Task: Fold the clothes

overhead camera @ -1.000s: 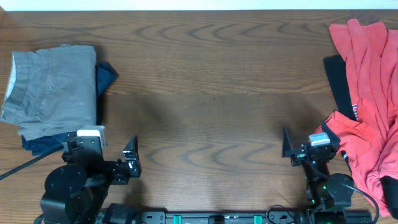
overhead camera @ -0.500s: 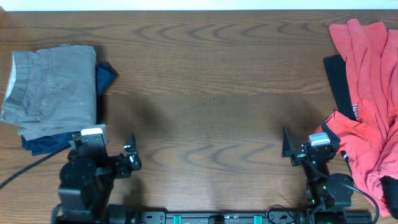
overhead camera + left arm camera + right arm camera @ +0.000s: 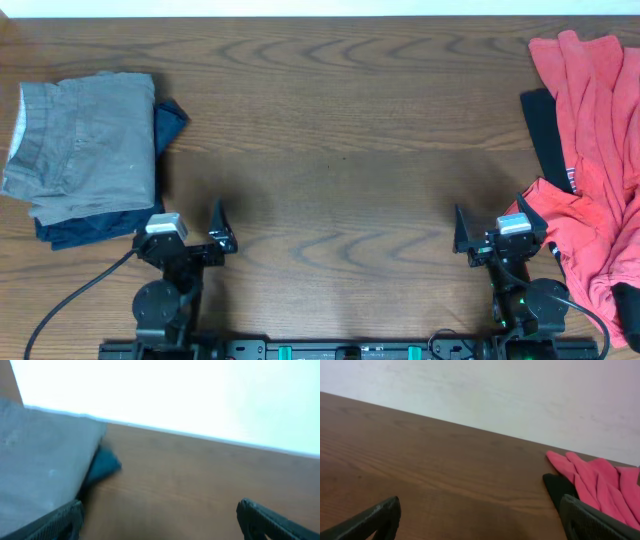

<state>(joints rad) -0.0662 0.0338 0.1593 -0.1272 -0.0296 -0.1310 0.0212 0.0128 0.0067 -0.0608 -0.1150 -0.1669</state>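
Two pincers, fingers apart on both. Folded grey shorts [image 3: 85, 140] lie on a navy garment [image 3: 172, 120], ahead-left of the left pincer [image 3: 222, 232], by the table's left edge. Red clothes [image 3: 590, 150] are heaped just right of the right pincer [image 3: 493, 222], running out of frame. Open brown wood table [image 3: 340, 150] between them; white wall [image 3: 520, 390] beyond.

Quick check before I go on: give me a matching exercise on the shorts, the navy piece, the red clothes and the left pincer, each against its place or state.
Things:
1. grey shorts
2. navy garment
3. red clothes
4. left pincer

Places or states:
A. heaped loose on the right side
B. folded, on top of the pile on the left side
C. open, holding nothing
D. peeking out from under the shorts

Pairs: 1-B, 2-D, 3-A, 4-C
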